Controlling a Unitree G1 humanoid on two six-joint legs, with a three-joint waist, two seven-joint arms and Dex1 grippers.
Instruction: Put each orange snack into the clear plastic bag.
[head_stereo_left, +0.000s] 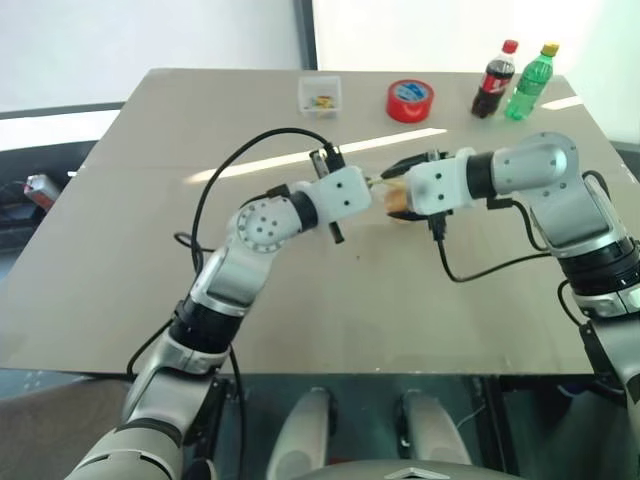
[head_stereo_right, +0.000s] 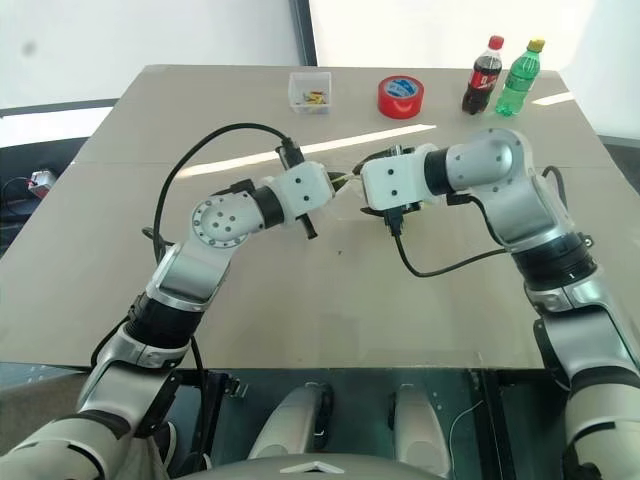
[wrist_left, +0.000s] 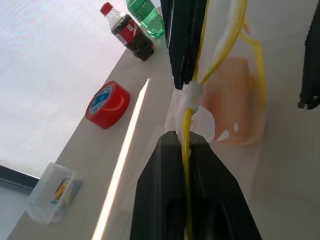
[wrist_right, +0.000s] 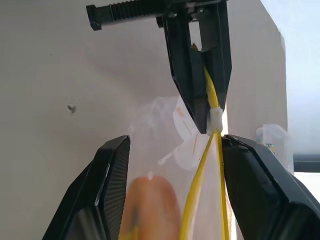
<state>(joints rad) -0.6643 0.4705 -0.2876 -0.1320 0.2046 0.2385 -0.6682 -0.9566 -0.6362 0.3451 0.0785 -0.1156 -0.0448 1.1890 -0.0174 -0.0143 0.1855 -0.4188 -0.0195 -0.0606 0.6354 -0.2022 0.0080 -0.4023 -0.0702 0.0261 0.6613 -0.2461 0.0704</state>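
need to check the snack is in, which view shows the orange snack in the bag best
The left wrist view: the orange snack shows through the clear plastic bag. Right wrist view shows it close and blurred; the eye views show an orange glimpse between the grippers.

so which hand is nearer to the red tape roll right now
Right. The right hand sits just in front of the red tape roll, while the left hand, shut on the clear plastic bag's yellow strip, is slightly farther off to the side.
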